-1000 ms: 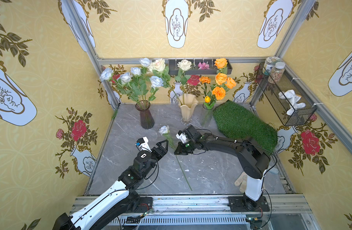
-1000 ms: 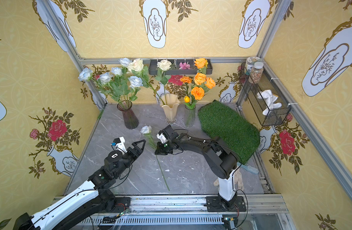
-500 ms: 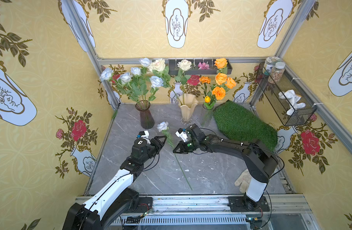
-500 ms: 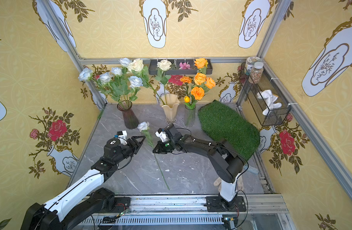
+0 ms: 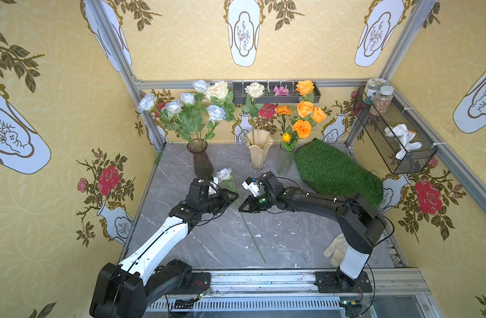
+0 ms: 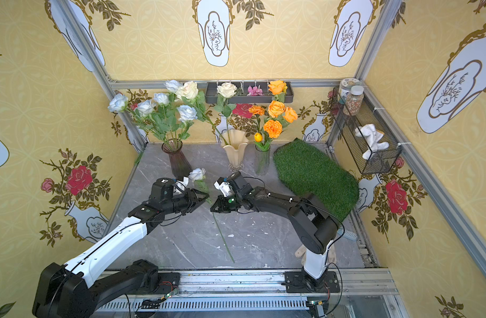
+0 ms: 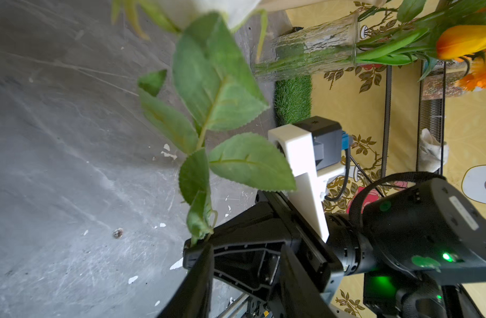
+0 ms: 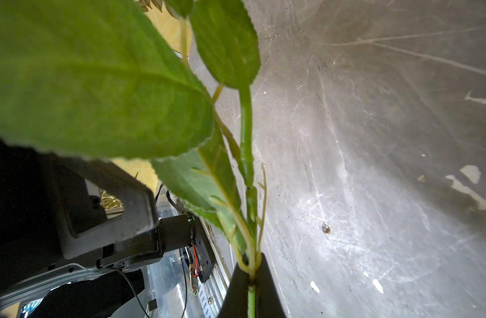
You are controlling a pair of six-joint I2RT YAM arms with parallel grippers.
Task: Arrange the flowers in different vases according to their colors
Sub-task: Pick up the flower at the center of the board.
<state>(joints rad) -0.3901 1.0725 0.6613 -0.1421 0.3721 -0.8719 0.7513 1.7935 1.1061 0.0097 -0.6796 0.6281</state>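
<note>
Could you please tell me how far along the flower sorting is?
Looks nearly done: pale roses stand in the purple vase, cream roses in the cream vase, orange flowers in the clear vase. In hand: the right hand is shut on the stem of a white rose, the left hand beside it. Left: vasing that rose.

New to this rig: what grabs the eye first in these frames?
Mid-table, both arms meet at one pale rose: the right gripper has its jaws shut on the stem, the left gripper close beside it. Along the back wall stand three colour-sorted bouquets: pale blooms in the smoky vase, cream roses in the ruffled vase, orange flowers in the clear vase.
</note>
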